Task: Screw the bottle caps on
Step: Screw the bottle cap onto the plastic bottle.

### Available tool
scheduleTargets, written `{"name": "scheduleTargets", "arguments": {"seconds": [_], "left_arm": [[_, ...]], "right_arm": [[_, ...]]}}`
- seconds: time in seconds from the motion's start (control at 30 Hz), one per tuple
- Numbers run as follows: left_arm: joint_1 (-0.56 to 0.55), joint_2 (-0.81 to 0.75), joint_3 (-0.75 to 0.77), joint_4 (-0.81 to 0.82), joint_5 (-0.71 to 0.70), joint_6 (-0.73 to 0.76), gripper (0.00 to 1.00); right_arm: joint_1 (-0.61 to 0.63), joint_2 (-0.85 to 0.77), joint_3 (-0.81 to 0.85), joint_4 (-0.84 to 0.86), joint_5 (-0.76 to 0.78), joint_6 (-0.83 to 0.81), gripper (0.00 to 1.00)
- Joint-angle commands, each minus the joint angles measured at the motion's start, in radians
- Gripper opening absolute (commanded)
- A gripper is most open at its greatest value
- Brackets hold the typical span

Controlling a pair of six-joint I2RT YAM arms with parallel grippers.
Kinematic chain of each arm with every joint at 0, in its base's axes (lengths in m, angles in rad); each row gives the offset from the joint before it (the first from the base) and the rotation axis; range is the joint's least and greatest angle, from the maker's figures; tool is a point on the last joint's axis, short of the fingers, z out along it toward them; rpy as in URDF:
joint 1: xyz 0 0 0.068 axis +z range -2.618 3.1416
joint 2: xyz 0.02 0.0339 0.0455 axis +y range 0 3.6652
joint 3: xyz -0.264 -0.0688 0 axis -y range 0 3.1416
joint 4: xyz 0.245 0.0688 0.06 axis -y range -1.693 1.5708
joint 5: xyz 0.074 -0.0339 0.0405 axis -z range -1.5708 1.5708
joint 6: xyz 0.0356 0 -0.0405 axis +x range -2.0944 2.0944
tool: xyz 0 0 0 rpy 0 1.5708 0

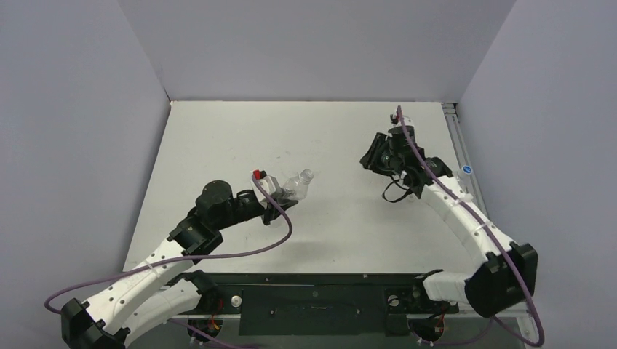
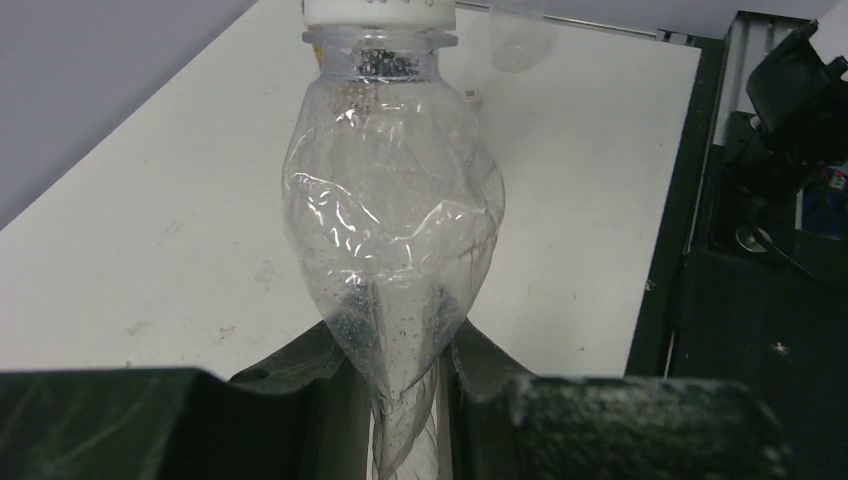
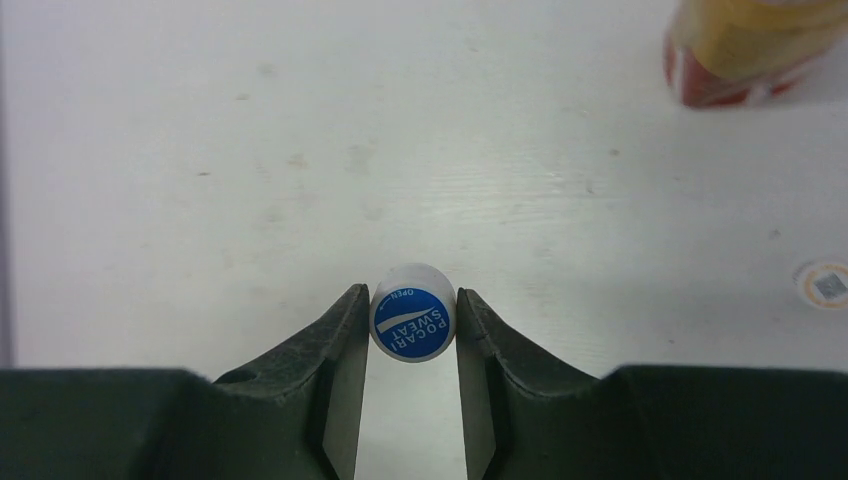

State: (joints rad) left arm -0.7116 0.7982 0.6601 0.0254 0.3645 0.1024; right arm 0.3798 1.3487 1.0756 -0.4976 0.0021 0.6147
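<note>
White table (image 1: 218,131), grey walls on three sides. Notes, big to small.

- Clear bottle (image 2: 395,200): crumpled, held off the table near centre. Left gripper (image 2: 405,350) is pressed in on its base end, the plastic squashed between the jaws.
- Amber bottle (image 3: 740,50): only its red-banded end shows, at the top right corner of my right wrist view, well apart from the right gripper. Can't tell if its neck is bare.
- White ring (image 2: 380,10): sits on the clear bottle's neck. I can't judge whether the neck is open or capped, or how tight.
- Blue-and-white cap (image 3: 412,322): pinched by its rim in the right gripper (image 3: 410,295), printed face toward the camera, over the table right of centre.

Step, as I read it: cap picked, not yet at a bottle. Next I'd want the clear bottle steadied, the cap turned open-side to the mouth, seated square, then twisted.
</note>
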Motion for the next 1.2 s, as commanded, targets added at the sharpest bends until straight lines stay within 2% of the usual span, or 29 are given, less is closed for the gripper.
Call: {"name": "scheduleTargets", "arguments": {"seconds": [0.0,0.17,0.3,0.47,0.67,1.17], "left_arm": [[0.002,0.024,0.023,0.009,0.163,0.046,0.0],[-0.004,0.036,0.047,-0.023,0.227,0.066,0.0],[-0.022,0.023,0.057,-0.02,0.248,0.073,0.0],[-0.053,0.025,0.073,-0.021,0.248,0.084,0.0],[-0.06,0.022,0.076,-0.024,0.244,0.096,0.0],[-0.059,0.004,0.075,-0.067,0.257,0.117,0.0]], "right_arm": [[0.03,-0.18,0.1,-0.079,-0.298,-0.001,0.01],[0.085,-0.271,0.128,-0.033,-0.51,0.061,0.03],[0.155,-0.306,0.136,0.02,-0.578,0.118,0.04],[0.251,-0.301,0.161,0.036,-0.578,0.143,0.04],[0.302,-0.306,0.189,0.044,-0.57,0.165,0.04],[0.321,-0.339,0.221,-0.043,-0.543,0.14,0.04]]}}
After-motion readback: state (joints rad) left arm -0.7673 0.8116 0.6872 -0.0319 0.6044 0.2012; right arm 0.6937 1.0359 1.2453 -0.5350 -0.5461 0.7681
